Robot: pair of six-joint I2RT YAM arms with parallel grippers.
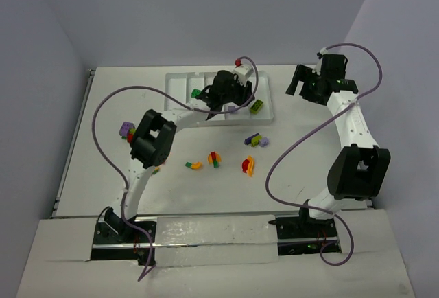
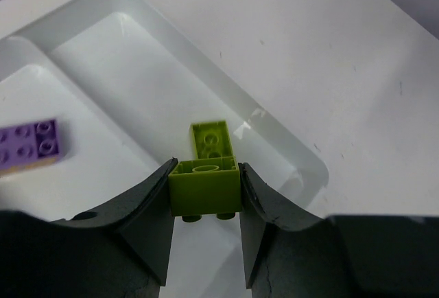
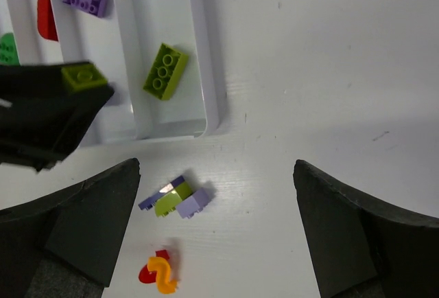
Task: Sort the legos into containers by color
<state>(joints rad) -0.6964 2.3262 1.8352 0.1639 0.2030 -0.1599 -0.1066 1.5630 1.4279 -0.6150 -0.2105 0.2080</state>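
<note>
The white tray (image 1: 180,84) lies at the back middle of the table. My left gripper (image 1: 240,101) is shut on a lime green brick (image 2: 204,189) and holds it over the tray's rightmost compartment (image 2: 137,71), just above another lime brick (image 2: 211,139) that lies there. A purple brick (image 2: 27,145) lies one compartment over. My right gripper (image 1: 300,85) is open and empty over bare table to the right of the tray. Its wrist view shows the tray (image 3: 199,37), the held lime brick (image 3: 84,77), and a loose purple and lime cluster (image 3: 175,197).
Loose bricks lie in front of the tray: the purple and lime cluster (image 1: 255,140), a red and orange pair (image 1: 247,166), more orange, red and green ones (image 1: 215,158) (image 1: 193,165), and a purple one at the left (image 1: 125,130). Purple cables loop over the table.
</note>
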